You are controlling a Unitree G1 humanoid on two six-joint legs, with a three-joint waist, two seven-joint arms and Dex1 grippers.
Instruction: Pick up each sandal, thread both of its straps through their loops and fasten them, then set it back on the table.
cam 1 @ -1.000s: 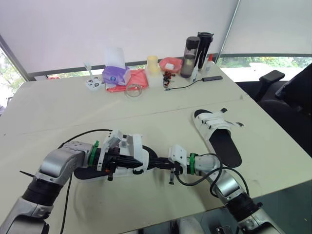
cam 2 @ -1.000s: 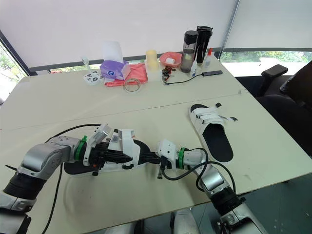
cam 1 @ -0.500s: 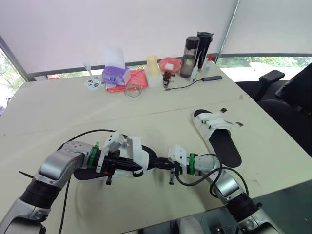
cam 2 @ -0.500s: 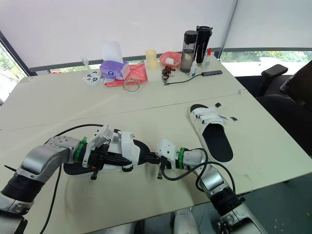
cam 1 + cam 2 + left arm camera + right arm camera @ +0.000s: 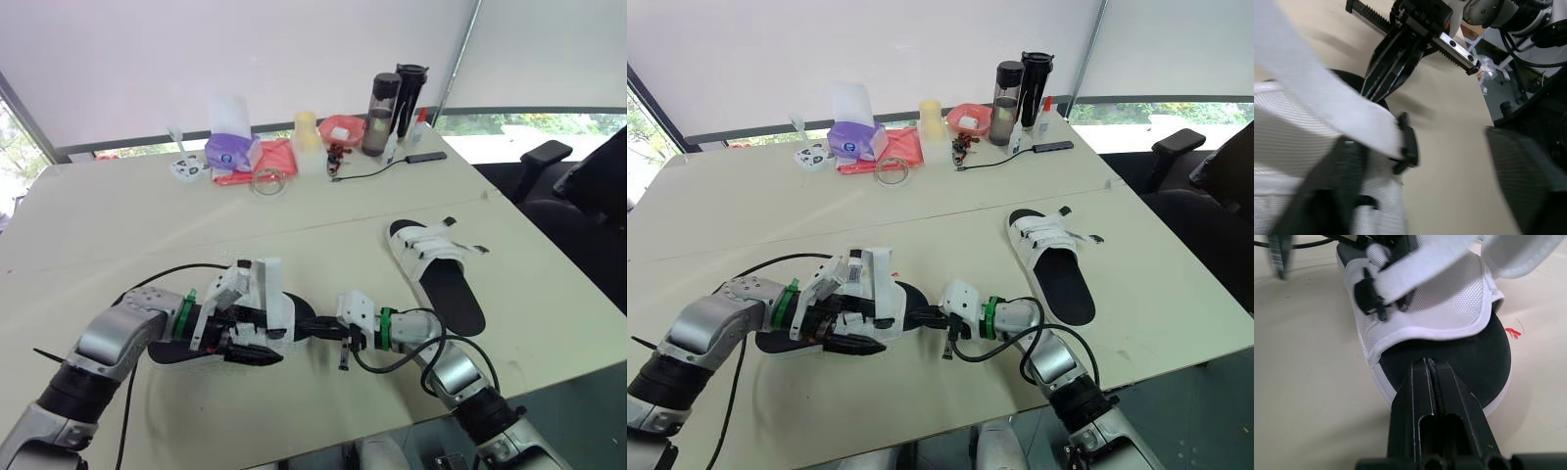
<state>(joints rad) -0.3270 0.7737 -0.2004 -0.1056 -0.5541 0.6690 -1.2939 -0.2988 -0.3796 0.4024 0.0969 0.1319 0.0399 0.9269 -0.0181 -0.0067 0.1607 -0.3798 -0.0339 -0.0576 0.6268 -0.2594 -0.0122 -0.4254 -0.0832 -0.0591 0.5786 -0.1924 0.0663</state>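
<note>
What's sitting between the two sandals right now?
In the left eye view, the right gripper lies in that gap, tips at the near sandal. Past its wrist there is bare table up to the far sandal.

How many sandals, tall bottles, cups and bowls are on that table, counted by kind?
Sandals: 2
Tall bottles: 2
Cup: 1
Bowl: 1
Total: 6
</note>
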